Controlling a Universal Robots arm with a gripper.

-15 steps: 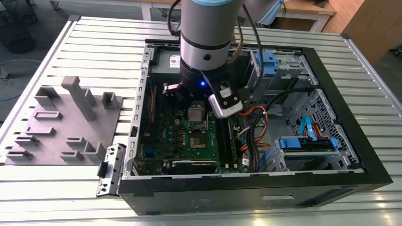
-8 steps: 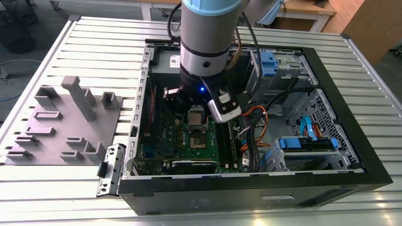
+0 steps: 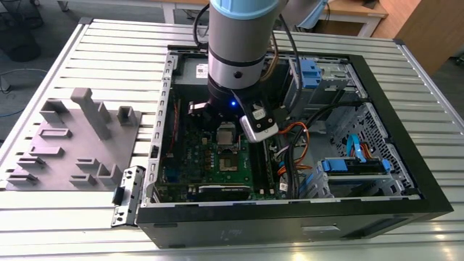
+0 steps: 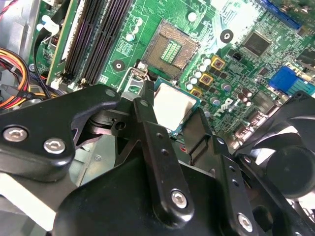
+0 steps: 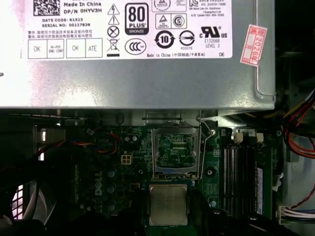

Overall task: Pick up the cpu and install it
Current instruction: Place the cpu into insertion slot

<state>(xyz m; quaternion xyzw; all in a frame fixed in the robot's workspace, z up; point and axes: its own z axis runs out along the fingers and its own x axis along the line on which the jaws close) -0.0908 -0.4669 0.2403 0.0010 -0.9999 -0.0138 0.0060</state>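
The cpu (image 4: 172,104) is a small square chip with a dull silver top and a thin pale rim. My gripper (image 4: 172,114) is shut on it, with a black finger (image 4: 147,132) against each side. The chip hangs tilted just above the green motherboard (image 4: 236,19), a short way from the open socket (image 4: 172,49). In the first wrist view the cpu (image 5: 168,204) sits between the gripper (image 5: 168,209) fingers, near the socket (image 5: 176,150) and its raised metal frame. In the exterior view the arm (image 3: 236,54) reaches down into the open computer case (image 3: 290,217) above the socket (image 3: 227,162).
A silver power supply (image 5: 147,73) borders the socket area. Black memory slots (image 4: 98,39) run beside the socket, with orange and black cables (image 3: 297,141) past them. A black fan (image 4: 290,162) and a blue connector (image 4: 288,78) lie on the other side. Grey plastic blocks (image 3: 73,141) stand outside the case.
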